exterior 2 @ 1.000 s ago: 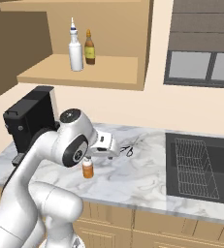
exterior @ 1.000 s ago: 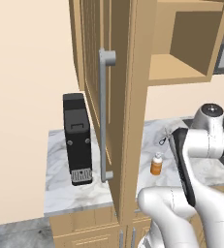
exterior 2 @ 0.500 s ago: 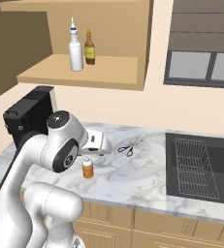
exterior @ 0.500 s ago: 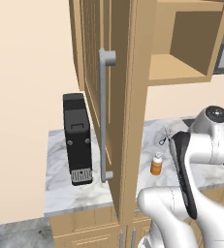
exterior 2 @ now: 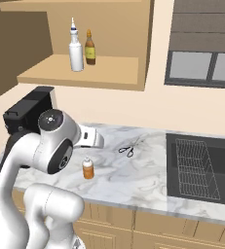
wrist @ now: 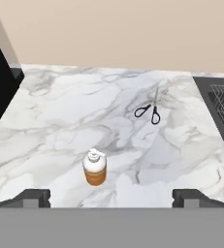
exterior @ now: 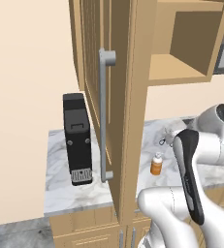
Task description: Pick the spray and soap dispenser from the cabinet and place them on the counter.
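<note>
You see the soap dispenser [wrist: 94, 167] standing upright on the table [wrist: 60, 126], toward its front edge, with the scissors [wrist: 151, 111] well apart nearer the back wall. Your fingers [wrist: 35, 197] are spread wide with nothing between them, above the dispenser. The spray [exterior 2: 75, 49] stands on the open cabinet [exterior 2: 84, 73] shelf beside a brown bottle [exterior 2: 89, 47].
</note>
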Controlling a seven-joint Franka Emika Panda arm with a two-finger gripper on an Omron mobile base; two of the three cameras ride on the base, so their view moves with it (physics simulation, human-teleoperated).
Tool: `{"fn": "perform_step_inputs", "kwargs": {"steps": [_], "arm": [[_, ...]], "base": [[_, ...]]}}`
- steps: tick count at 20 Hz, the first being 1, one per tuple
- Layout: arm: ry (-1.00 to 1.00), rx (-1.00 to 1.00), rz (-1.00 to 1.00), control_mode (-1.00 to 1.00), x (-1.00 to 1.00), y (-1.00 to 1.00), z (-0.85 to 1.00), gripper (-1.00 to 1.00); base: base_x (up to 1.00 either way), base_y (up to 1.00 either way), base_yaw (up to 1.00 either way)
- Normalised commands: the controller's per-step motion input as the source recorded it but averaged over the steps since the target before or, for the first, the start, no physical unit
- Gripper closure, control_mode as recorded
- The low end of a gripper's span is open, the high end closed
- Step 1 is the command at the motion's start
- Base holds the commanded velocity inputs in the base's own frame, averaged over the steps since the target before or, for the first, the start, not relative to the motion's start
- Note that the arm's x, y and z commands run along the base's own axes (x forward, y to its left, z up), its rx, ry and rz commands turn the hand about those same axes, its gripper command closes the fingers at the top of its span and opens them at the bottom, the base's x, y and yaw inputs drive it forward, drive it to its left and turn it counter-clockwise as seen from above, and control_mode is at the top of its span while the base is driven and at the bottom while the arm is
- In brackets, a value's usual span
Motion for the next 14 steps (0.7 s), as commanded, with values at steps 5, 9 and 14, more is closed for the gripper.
{"fn": "perform_step_inputs", "kwargs": {"steps": [5, 9, 14], "arm": [[0.00, 0.02, 0.00, -1.00, -0.11, 0.30, 0.50, -1.00], [-0.03, 0.00, -0.01, -1.00, -0.33, 0.10, 0.29, -1.00], [-0.18, 0.01, 0.01, -1.00, -0.30, 0.07, 0.27, -1.00]], "base": [[0.00, 0.00, 0.00], [0.00, 0.00, 0.00], [0.00, 0.00, 0.00]]}}
